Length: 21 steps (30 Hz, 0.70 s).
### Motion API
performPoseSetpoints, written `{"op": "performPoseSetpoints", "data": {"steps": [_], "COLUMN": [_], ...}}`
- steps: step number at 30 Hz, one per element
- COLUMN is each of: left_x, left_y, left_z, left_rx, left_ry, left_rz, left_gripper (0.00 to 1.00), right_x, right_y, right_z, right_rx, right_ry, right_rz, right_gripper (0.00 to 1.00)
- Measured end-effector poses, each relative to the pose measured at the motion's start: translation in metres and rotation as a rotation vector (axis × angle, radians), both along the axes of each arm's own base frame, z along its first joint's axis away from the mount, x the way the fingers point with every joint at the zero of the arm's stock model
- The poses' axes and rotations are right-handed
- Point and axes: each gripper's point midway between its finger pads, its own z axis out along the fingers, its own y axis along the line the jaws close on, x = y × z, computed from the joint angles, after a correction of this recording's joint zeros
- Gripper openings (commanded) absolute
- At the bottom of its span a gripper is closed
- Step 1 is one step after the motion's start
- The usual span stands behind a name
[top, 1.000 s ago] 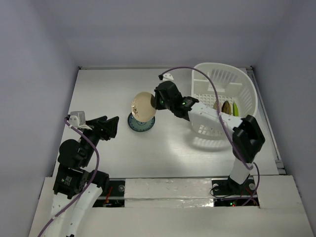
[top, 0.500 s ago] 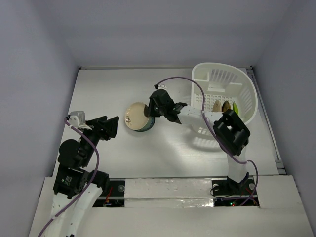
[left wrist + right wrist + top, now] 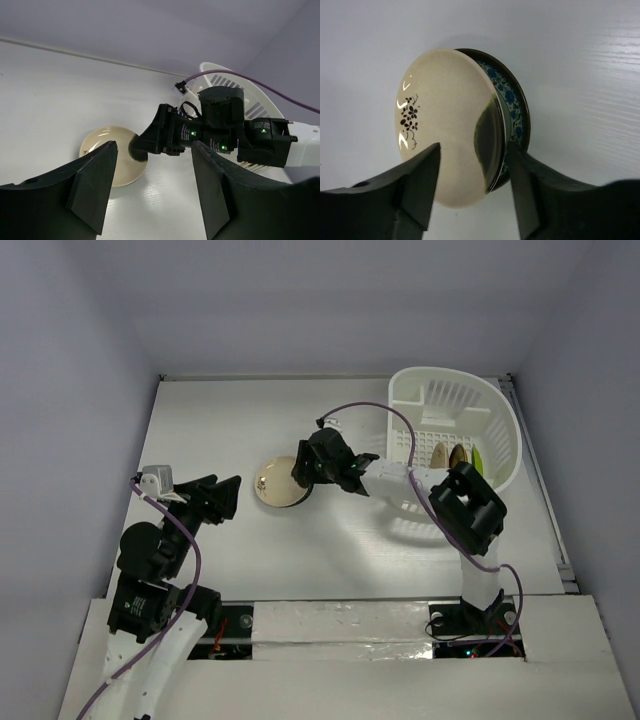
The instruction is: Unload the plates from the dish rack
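A cream plate (image 3: 277, 483) with a small dark flower print lies on a teal-blue patterned plate (image 3: 516, 107), shifted a little to one side of it. My right gripper (image 3: 300, 472) is low at that stack's right edge. It is open, its fingers (image 3: 420, 175) standing wide on either side of the cream plate's (image 3: 445, 150) near rim. The white dish rack (image 3: 495, 410) stands at the far right with three plates upright in it: a pale one, an amber one (image 3: 458, 456) and a lime green one (image 3: 478, 460). My left gripper (image 3: 228, 496) is open and empty, left of the stack.
The right arm's elbow (image 3: 465, 505) and purple cable reach across the front of the rack. Grey walls close in the white table (image 3: 220, 410) on three sides. The left wrist view shows the cream plate (image 3: 107, 155), the right gripper (image 3: 137, 150) and the rack (image 3: 240, 90).
The right gripper brought the cream plate down from upright, laid it flat on the teal-blue plate, and opened its jaws. The left arm has not moved.
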Motion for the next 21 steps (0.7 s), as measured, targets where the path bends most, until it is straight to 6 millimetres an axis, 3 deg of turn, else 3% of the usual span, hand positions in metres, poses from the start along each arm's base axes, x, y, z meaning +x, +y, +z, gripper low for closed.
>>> {"op": "performPoseSetpoints", "data": {"steps": [5, 8, 9, 11, 12, 13, 15, 18, 21], "left_x": [0.0, 0.0, 0.0, 0.0, 0.0, 0.0, 0.0, 0.0, 0.0], "left_y": [0.0, 0.0, 0.0, 0.0, 0.0, 0.0, 0.0, 0.0, 0.0], "left_z": [0.0, 0.0, 0.0, 0.0, 0.0, 0.0, 0.0, 0.0, 0.0], "left_rx": [0.0, 0.0, 0.0, 0.0, 0.0, 0.0, 0.0, 0.0, -0.001], "left_ry": [0.0, 0.0, 0.0, 0.0, 0.0, 0.0, 0.0, 0.0, -0.001], "left_rz": [0.0, 0.0, 0.0, 0.0, 0.0, 0.0, 0.0, 0.0, 0.0], "left_gripper": [0.58, 0.58, 0.58, 0.58, 0.58, 0.58, 0.58, 0.58, 0.58], "right_x": [-0.003, -0.005, -0.005, -0.006, -0.007, -0.008, -0.011, -0.016, -0.021], "right_y": [-0.01, -0.019, -0.024, -0.037, -0.046, -0.055, -0.08, -0.135, -0.203], "right_z": [0.001, 0.02, 0.032, 0.058, 0.073, 0.088, 0.123, 0.168, 0.187], "right_rx": [-0.048, -0.077, -0.082, -0.094, -0.104, -0.111, -0.13, -0.171, -0.253], "right_ry": [-0.013, -0.053, -0.076, -0.126, -0.16, -0.191, -0.259, -0.343, -0.37], "right_rz": [-0.012, -0.019, -0.027, -0.049, -0.066, -0.085, -0.147, -0.281, -0.449], "right_gripper": [0.7, 0.6, 0.44, 0.23, 0.09, 0.04, 0.0, 0.0, 0.0]}}
